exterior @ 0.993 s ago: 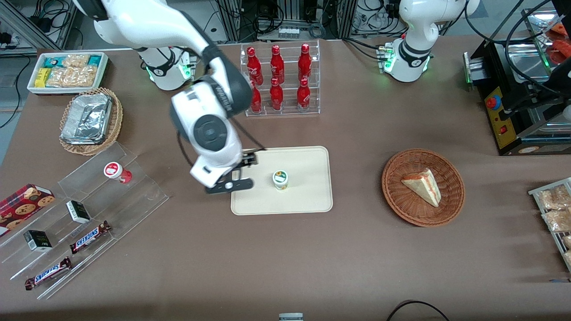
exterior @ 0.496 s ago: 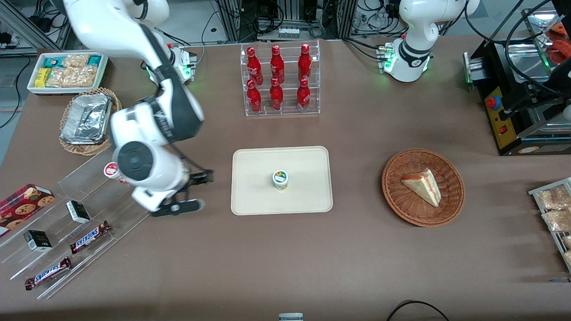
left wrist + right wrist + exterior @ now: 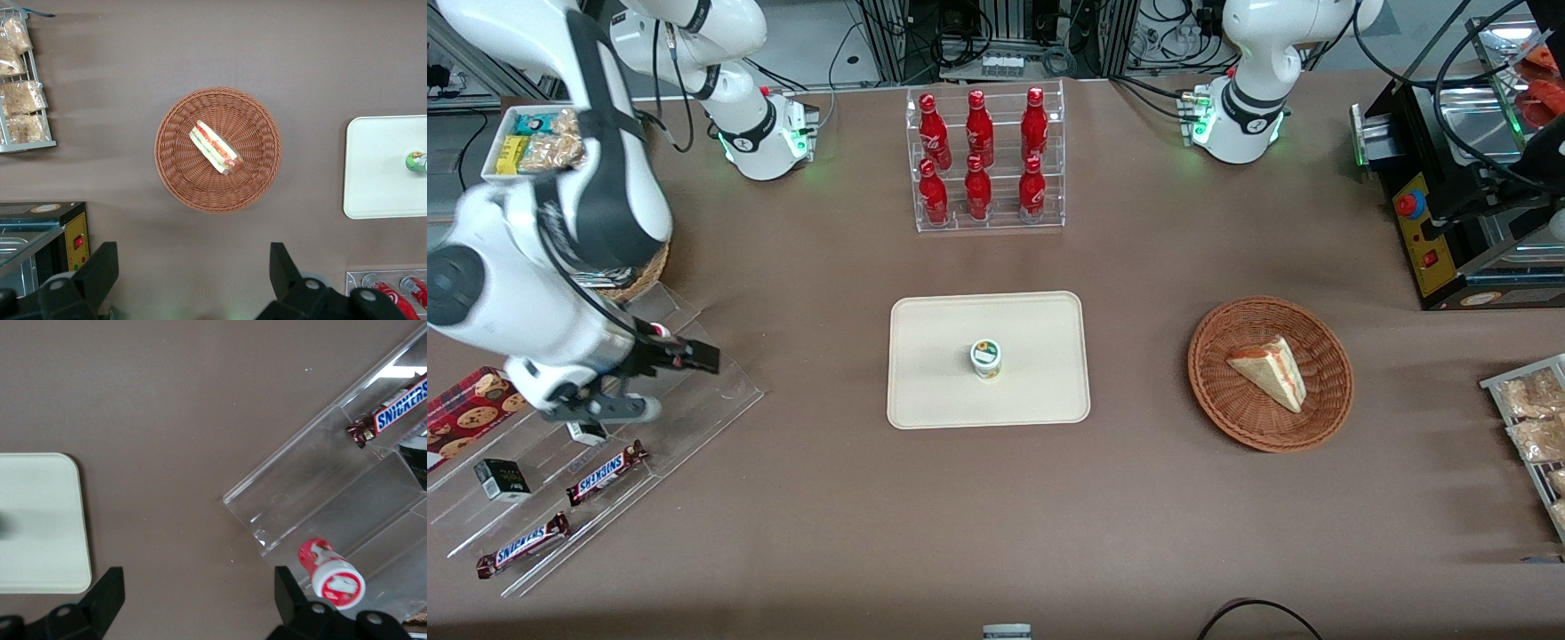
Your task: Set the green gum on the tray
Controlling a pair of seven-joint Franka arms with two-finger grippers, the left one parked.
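The green gum (image 3: 985, 358), a small white bottle with a green-and-white lid, stands upright near the middle of the cream tray (image 3: 1040, 400). Both also show in the left wrist view, the gum (image 3: 417, 161) on the tray (image 3: 380, 173). My gripper (image 3: 658, 382) is open and empty. It hangs over the clear acrylic stand (image 3: 711, 391), well away from the tray toward the working arm's end of the table. In the right wrist view the gripper (image 3: 198, 593) is above bare table, between the tray's corner (image 3: 47, 520) and the stand (image 3: 320, 493).
A red-lidded bottle (image 3: 332, 573) lies on the stand, with Snickers bars (image 3: 605, 471) and small boxes on lower steps. A rack of red bottles (image 3: 983, 160) stands farther from the camera than the tray. A wicker basket (image 3: 1325, 418) holds a sandwich.
My arm has swung from the tray's edge to above the acrylic stand, toward the working arm's end of the table. The green gum has stayed on the tray.
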